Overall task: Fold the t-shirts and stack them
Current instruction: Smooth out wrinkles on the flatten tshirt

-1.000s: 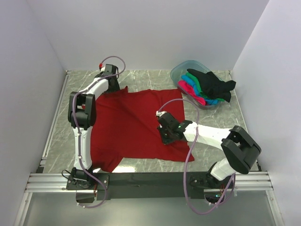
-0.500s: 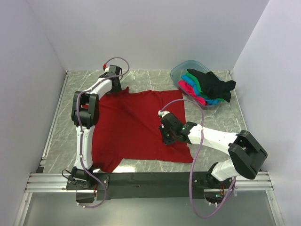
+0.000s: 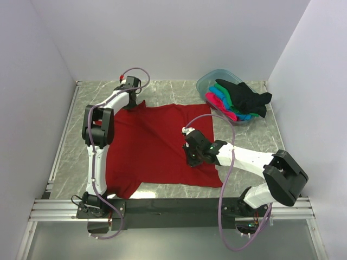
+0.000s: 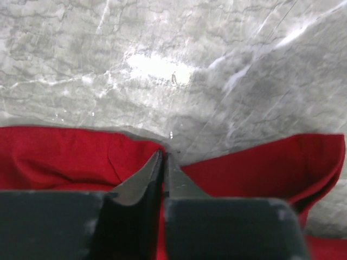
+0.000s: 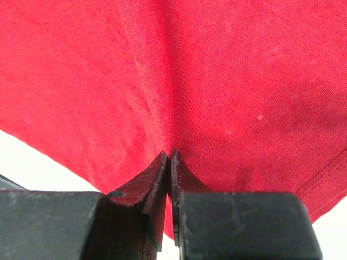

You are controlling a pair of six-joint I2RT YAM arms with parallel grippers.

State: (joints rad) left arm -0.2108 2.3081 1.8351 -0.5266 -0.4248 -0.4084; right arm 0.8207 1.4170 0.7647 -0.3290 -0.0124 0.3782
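Observation:
A dark red t-shirt lies spread flat across the middle of the grey marble table. At its far left corner, my left gripper is shut on the cloth edge. The left wrist view shows the closed fingertips pinching red fabric right at the hem, with bare marble beyond. My right gripper is shut on a fold of the same shirt near its right side. In the right wrist view, red cloth lies spread on the table, a fold of it pinched in the closed gripper.
A clear bluish tub stands at the far right. It holds a black shirt draped over its rim, plus green, pink and blue shirts. White walls enclose the table; a metal rail runs along the near edge.
My left gripper has shifted slightly right along the far edge and closed on the shirt's corner. The right gripper, still shut on the cloth, edged a little to the right early on.

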